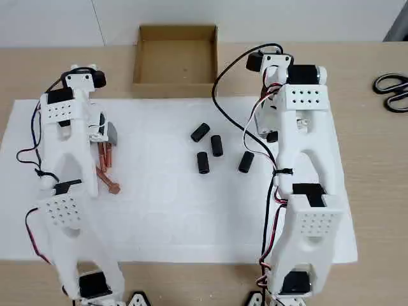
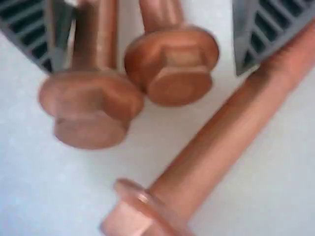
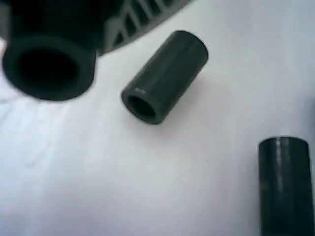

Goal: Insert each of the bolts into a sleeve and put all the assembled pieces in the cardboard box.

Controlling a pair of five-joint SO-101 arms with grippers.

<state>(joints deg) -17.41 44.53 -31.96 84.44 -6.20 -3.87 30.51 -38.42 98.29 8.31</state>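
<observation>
Three copper bolts lie on the white mat at the left; two (image 2: 170, 64) (image 2: 91, 105) show their heads and a third (image 2: 216, 147) lies slantwise. My left gripper (image 2: 147, 66) (image 1: 105, 137) is open and low over them, its grey fingers (image 2: 29, 29) on either side of the two heads. My right gripper (image 1: 269, 131) is shut on a black sleeve (image 3: 49, 66) (image 1: 273, 136) just above the mat. Several more black sleeves (image 1: 217, 145) lie loose at mid-mat, one (image 3: 165, 76) close beside the held one. The cardboard box (image 1: 175, 80) stands open at the back.
The white mat (image 1: 178, 217) covers most of the wooden table; its front half is bare. Scissors (image 1: 392, 92) lie at the far right edge. Both arms' cables hang beside them.
</observation>
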